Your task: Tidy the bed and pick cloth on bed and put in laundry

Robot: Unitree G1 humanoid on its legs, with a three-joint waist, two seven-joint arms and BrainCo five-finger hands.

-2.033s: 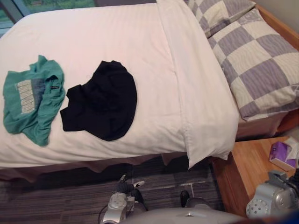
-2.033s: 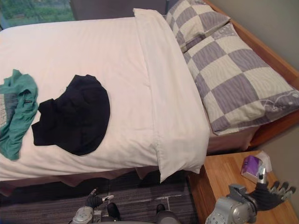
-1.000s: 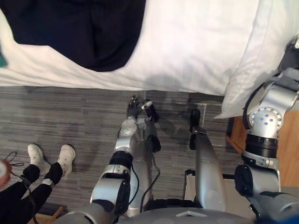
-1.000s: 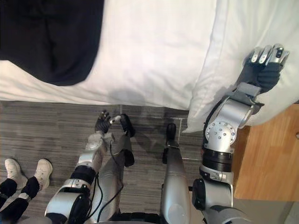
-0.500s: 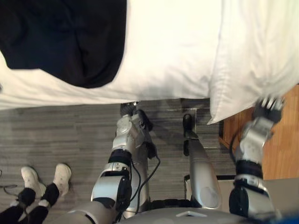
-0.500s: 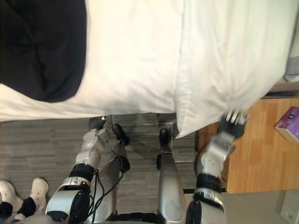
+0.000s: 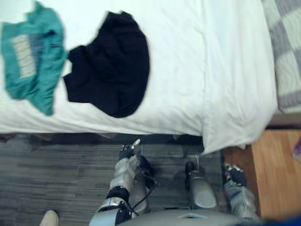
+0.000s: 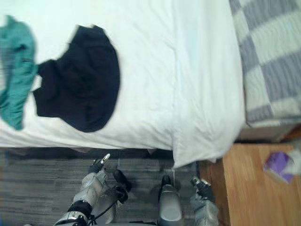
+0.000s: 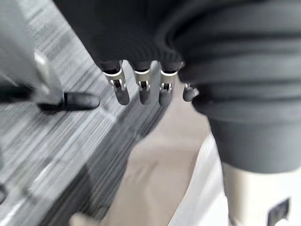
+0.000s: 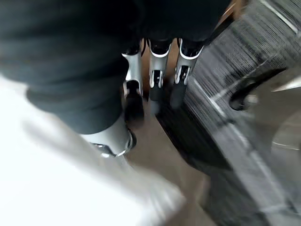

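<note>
Hands hung slack and empty above the floor (image 7: 56, 181), left hand (image 7: 128, 151) and right hand (image 7: 234, 174) alike; on the bed (image 7: 188, 56), a black garment (image 7: 110, 70) lay just beside a green shirt (image 7: 30, 52).

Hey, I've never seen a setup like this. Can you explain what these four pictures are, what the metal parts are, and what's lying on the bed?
This is a two-legged humanoid robot standing beside a bed. The two wide pictures come from the two eyes of a camera on its head, looking down. The two close-ups come from cameras on its wrists, each looking along its own hand. On the white cover lie a black garment and, next to it, a green shirt. The checked pillows sit at the head end. A wooden bedside table carries a purple box. The left hand and right hand hang low near the floor, fingers straight, holding nothing. Neither garment has been picked up yet.
</note>
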